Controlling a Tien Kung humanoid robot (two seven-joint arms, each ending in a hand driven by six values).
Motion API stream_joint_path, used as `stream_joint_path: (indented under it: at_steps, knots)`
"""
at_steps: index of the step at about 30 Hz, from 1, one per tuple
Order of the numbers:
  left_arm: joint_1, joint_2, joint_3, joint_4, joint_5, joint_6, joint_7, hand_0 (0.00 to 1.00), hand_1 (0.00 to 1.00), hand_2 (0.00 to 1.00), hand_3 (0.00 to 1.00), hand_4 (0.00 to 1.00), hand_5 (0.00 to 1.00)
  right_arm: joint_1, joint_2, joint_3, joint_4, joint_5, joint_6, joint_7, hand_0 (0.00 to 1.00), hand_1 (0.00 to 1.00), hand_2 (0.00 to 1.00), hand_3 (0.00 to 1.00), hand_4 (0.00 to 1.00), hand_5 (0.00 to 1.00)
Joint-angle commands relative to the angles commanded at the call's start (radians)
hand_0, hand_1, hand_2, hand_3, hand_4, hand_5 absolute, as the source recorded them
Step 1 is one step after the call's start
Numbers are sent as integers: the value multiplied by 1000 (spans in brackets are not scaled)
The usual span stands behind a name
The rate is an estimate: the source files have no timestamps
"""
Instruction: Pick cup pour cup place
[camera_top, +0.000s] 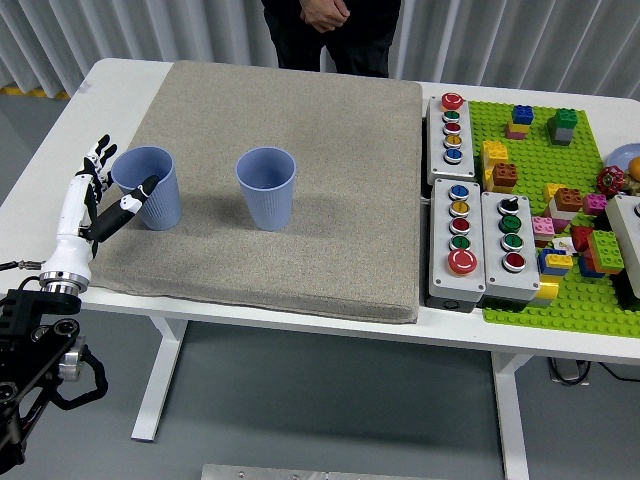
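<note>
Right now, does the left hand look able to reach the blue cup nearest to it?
Probably yes. The left hand is open right beside the left blue cup, its thumb at the cup's wall, and nothing stands between them on the grey mat.

two matt blue plastic cups (149, 186) (266, 187) stand on a rough grey cloth mat (300, 150) over the smooth white table (60, 130).

The person (330, 30) at the tabletop's (60, 130) far side is cut off above the waist by the top edge, and the right edge crops the green baseplate (560, 300) with its bricks.
</note>
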Motion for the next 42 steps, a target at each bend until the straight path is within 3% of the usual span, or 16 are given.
stream_joint_path:
  at_steps: [1,2,6,7,8,11,17,21,26,32,42]
  knots:
    - [3,0,-9,-12,-2,1,1,858,855,998,998,998,594,0,0,1,0,-1,0,0,724,694,746,704,326,274]
    - [1,1,-29,-31,-20,4,5,839,821,968,998,998,888,0,0,1,0,0,0,0,725,694,746,705,327,275]
    - [-26,13,-76,-56,-135,3,4,839,821,968,998,998,888,3,-2,1,0,0,0,0,725,694,746,705,327,275]
    - [-45,19,-89,-48,-170,-16,16,839,821,968,998,998,888,3,-2,0,0,1,0,0,725,694,746,705,327,275]
    - [-54,21,-95,-45,-207,-25,20,805,774,842,879,860,998,3,-2,-1,0,2,0,0,725,694,746,705,328,272]
    - [-113,35,-122,6,-320,-98,60,805,774,842,879,860,998,5,-4,-8,0,11,-1,1,725,694,746,705,328,272]
    - [-181,52,-126,90,-570,-225,119,815,784,843,887,854,998,9,-6,-16,0,21,-2,3,725,693,746,705,327,272]
    - [-202,57,-116,124,-708,-257,132,817,789,849,896,851,998,10,-7,-16,0,22,-3,4,725,692,745,706,328,270]
    - [-208,63,-123,148,-751,-257,132,816,789,851,897,854,998,9,-7,-14,0,17,-3,3,725,693,745,705,327,269]
    - [-209,72,-149,173,-699,-250,128,816,787,853,902,854,998,7,-7,-13,0,11,-2,2,724,693,745,705,327,269]
    - [-194,62,-171,155,-649,-237,117,815,786,852,900,852,998,-5,-5,-7,0,1,-3,0,724,693,745,705,328,269]
